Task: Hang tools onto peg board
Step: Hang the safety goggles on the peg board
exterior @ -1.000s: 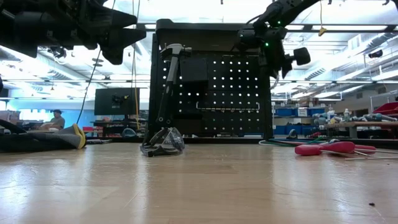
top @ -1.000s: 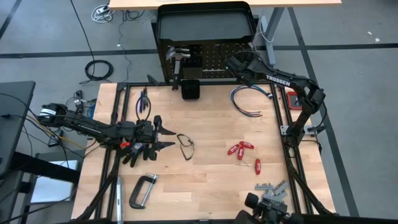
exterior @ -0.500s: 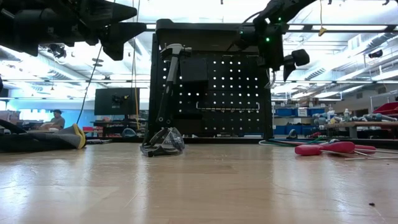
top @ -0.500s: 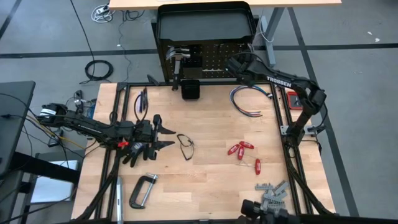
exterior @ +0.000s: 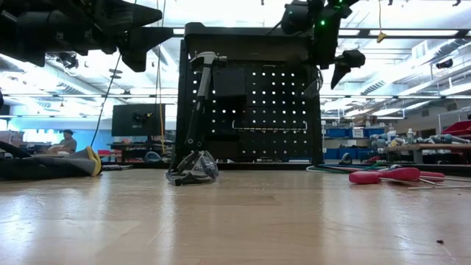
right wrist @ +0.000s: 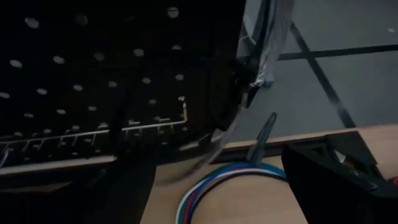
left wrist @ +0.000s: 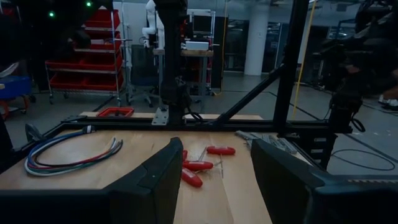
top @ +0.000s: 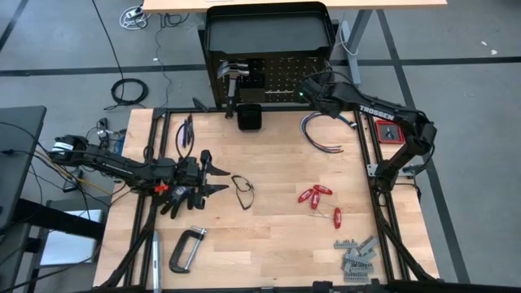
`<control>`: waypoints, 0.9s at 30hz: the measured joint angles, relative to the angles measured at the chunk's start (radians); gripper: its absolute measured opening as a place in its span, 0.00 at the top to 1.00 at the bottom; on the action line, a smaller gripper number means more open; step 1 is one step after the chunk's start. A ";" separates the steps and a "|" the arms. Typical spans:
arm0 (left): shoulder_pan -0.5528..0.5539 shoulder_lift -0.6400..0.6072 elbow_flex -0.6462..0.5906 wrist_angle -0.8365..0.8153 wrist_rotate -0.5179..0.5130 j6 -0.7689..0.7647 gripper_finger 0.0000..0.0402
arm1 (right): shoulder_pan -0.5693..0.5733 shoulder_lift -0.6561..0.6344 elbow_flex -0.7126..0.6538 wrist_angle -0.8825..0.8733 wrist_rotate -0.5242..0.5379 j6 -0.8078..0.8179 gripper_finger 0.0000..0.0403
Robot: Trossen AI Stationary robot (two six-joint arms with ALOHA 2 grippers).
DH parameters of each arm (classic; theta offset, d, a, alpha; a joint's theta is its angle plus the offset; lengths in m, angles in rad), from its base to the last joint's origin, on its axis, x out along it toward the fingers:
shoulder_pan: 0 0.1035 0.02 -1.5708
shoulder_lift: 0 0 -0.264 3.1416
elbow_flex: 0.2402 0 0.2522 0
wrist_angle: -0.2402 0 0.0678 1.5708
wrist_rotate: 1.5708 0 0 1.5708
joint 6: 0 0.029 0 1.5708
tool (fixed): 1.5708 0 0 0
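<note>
The peg board (top: pixel 281 77) (exterior: pixel 272 110) stands upright at the table's far edge. A hammer (exterior: pixel 200 88) hangs on its left part by the steel head, handle down. My right gripper (top: pixel 306 86) (exterior: pixel 335 51) is high at the board's right edge, open and empty. My left gripper (top: pixel 216 177) (left wrist: pixel 214 174) hovers level over the table's left part, open and empty. On the table lie the glasses (top: pixel 243 191), red drivers (top: pixel 316 195), C-clamp (top: pixel 186 248), a glove and grey metal pieces (top: pixel 356 254).
A small black box (top: pixel 249 117) sits before the peg board. Blue-white cables (top: pixel 326 134) (right wrist: pixel 211 186) lie at the far right, under my right gripper. A thin wire rail (right wrist: pixel 124 127) sticks out of the board. The black frame rails (top: pixel 368 163) border the table.
My right gripper has moved along the peg board's right edge and tipped, while its arm has swung toward the table's right edge. The hammer and the tools on the table lie as before.
</note>
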 joint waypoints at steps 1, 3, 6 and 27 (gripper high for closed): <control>0.000 0.000 0.000 0.000 0.000 0.000 0.51 | 0.000 -0.001 0.000 0.000 -0.012 -0.001 0.13; 0.000 0.000 0.000 -0.001 0.000 0.000 0.51 | 0.000 -0.001 0.000 0.014 -0.038 -0.028 0.13; 0.000 0.000 0.000 0.000 0.000 0.000 0.51 | -0.001 0.001 0.000 0.056 -0.040 -0.080 0.13; 0.000 0.000 0.000 0.000 0.000 0.001 0.51 | 0.044 0.002 0.000 0.312 -0.037 -0.156 0.16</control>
